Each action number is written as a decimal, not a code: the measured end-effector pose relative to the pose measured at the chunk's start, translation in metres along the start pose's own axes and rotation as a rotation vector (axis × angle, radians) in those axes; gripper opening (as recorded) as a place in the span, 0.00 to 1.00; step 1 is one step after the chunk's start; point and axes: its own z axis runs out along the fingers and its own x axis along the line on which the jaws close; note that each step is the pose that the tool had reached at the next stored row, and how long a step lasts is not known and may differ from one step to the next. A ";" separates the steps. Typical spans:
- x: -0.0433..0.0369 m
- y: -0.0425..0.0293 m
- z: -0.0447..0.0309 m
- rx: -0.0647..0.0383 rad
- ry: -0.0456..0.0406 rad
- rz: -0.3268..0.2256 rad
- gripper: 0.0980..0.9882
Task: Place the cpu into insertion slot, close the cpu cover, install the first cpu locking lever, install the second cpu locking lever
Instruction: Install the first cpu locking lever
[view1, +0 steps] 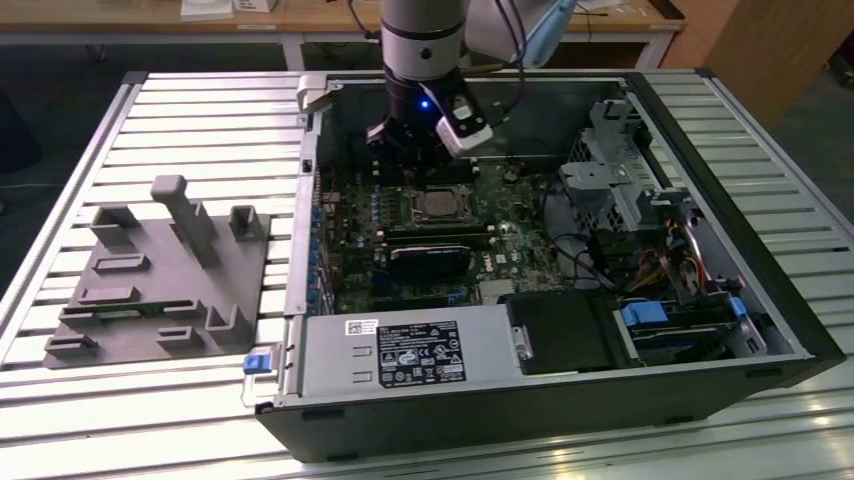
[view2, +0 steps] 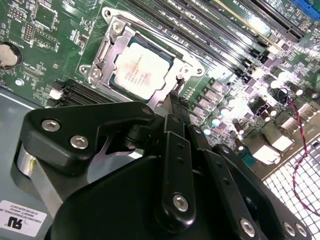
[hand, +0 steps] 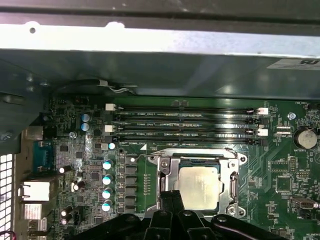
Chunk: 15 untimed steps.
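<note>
our gripper (hand: 172, 196) hangs low over the motherboard (hand: 90, 165). its fingers look drawn together, with nothing we can see between them, and the tips are just beside the insertion slot (hand: 200, 161). the cpu (hand: 199, 186) lies seated in that slot, mid-board next to the memory slots (hand: 185, 125), and the cpu cover (hand: 232, 182) looks lowered around it. we judge the latching step is in hand, which calls for a fine, steady push at the frame's rim. we count one cpu, one slot, one cover and more than four memory slots.

A slatted metal table (view1: 200, 110) stands before a wooden desk (view1: 320, 18).
</note>
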 end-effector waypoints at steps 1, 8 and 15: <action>0.0007 0.0000 0.0000 0.000 0.0000 0.000 0.01; 0.0088 0.0000 -0.0003 0.000 0.0000 0.000 0.01; 0.0208 -0.0001 -0.0007 0.000 0.0000 0.000 0.01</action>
